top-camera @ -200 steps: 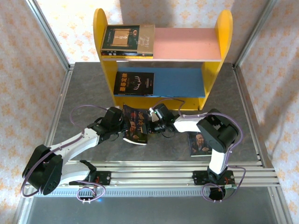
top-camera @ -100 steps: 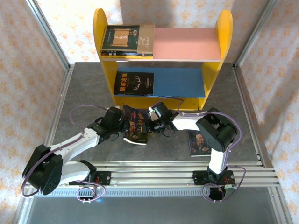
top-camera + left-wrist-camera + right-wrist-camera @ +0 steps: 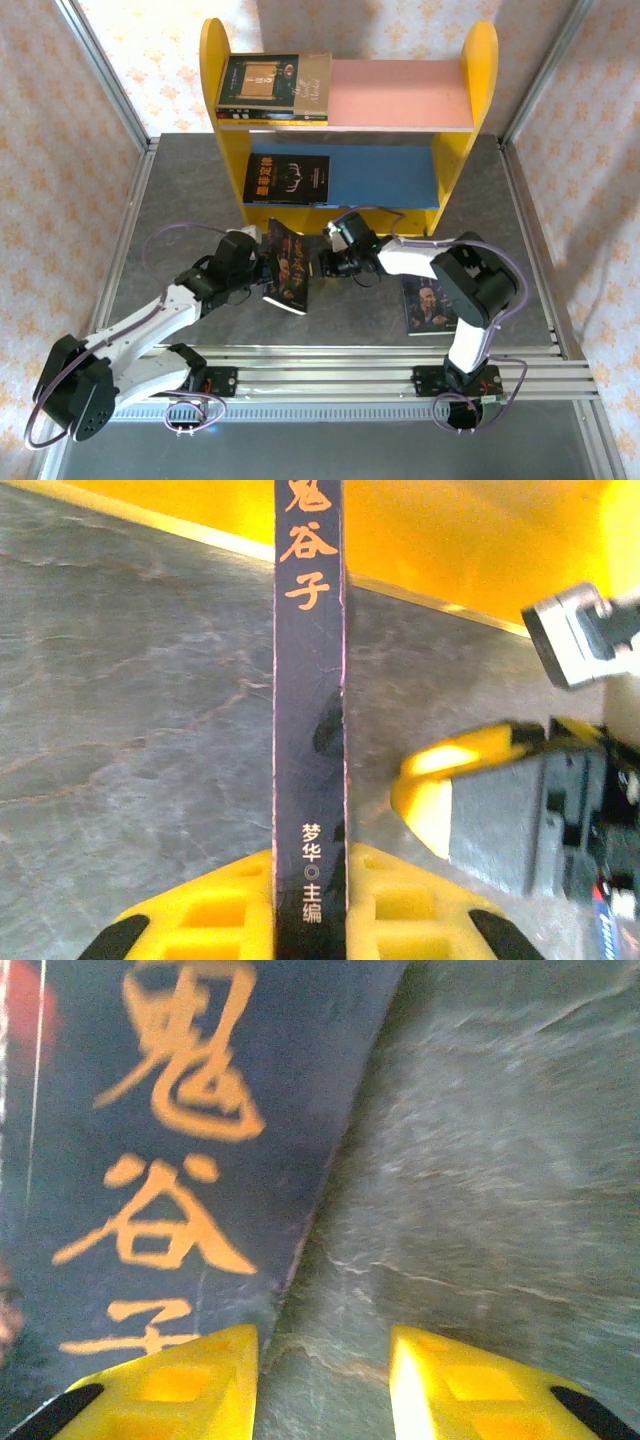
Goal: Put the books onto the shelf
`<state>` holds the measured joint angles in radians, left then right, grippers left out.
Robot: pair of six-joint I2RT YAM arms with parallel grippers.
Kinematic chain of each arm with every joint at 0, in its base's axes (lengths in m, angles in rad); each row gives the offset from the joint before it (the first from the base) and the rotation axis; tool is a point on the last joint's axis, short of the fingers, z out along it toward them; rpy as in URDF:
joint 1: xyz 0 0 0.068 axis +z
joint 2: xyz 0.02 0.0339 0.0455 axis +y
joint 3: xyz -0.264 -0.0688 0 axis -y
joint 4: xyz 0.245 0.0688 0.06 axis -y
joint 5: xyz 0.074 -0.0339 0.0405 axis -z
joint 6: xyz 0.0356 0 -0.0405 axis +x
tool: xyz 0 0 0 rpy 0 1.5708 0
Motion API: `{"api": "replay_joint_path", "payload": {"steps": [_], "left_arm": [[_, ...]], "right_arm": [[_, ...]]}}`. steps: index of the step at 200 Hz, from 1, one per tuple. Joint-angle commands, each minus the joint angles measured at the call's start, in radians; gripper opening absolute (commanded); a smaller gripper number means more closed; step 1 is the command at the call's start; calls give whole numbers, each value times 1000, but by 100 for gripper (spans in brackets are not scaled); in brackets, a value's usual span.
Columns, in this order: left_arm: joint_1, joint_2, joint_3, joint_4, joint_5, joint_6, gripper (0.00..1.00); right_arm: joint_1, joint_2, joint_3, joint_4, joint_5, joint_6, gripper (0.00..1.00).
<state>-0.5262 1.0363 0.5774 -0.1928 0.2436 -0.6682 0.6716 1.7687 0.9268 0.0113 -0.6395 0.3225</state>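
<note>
grey marbled tabletop (image 3: 180, 190) under the shelf (image 3: 212, 100), floral-papered walls (image 3: 50, 150) on three sides

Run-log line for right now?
left gripper: shut on book spine | right gripper: open, beside book | other book: flat on table, right

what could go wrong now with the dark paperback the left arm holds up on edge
The left gripper pinches the dark bearded-man paperback by one narrow edge, so it could twist or slip out. The open right gripper hovers right beside the cover and might knock it loose.
</note>
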Motion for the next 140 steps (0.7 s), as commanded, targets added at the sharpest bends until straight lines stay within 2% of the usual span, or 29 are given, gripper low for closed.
{"api": "replay_joint_path", "payload": {"steps": [1, 28, 76, 119, 140], "left_arm": [[-40, -58, 25, 32, 100, 66, 0], [-100, -121, 60, 42, 124, 92, 0], [-101, -206, 107, 120, 71, 19, 0], [-102, -162, 225, 84, -126, -45, 0], [-102, -115, 266, 137, -202, -79, 0]], "right_arm": [[-22, -101, -22, -21, 51, -17, 38], [-43, -203, -37, -67, 71, -23, 39], [-100, -421, -54, -175, 109, -22, 43], [-139, -557, -25, -269, 180, 3, 48], [-165, -578, -26, -249, 186, 60, 51]]}}
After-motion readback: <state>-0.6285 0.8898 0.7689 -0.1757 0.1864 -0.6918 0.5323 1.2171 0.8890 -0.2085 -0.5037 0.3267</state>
